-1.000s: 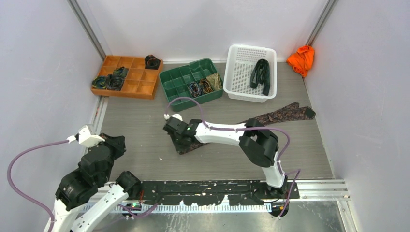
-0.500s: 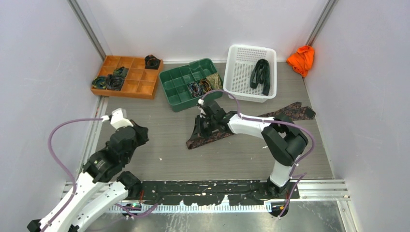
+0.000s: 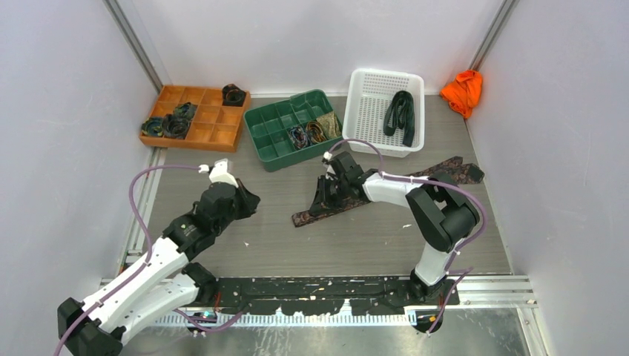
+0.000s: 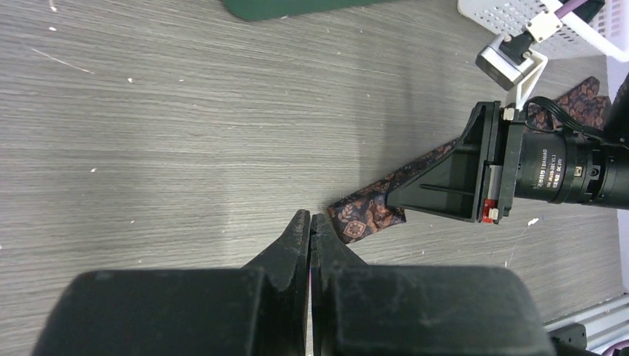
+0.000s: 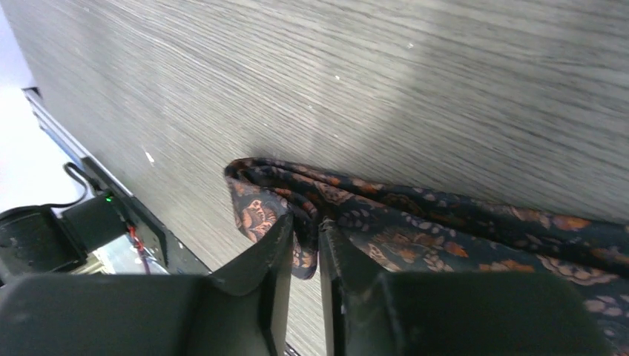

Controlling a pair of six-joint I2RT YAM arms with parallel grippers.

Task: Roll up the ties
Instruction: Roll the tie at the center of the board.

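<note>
The dark brown paisley-patterned fabric necktie (image 3: 438, 176) lies flat on the grey wood-grain table (image 3: 222, 252), its long axis slanting from a folded end near the middle out to the far right. The right gripper (image 5: 305, 222) sits on that folded end, its 2 fingers nearly together and opening around the cloth. The left gripper (image 4: 310, 222), jaws pressed together on nothing, points at the same end from just short of it, so rolling probably falls to the right arm.
</note>
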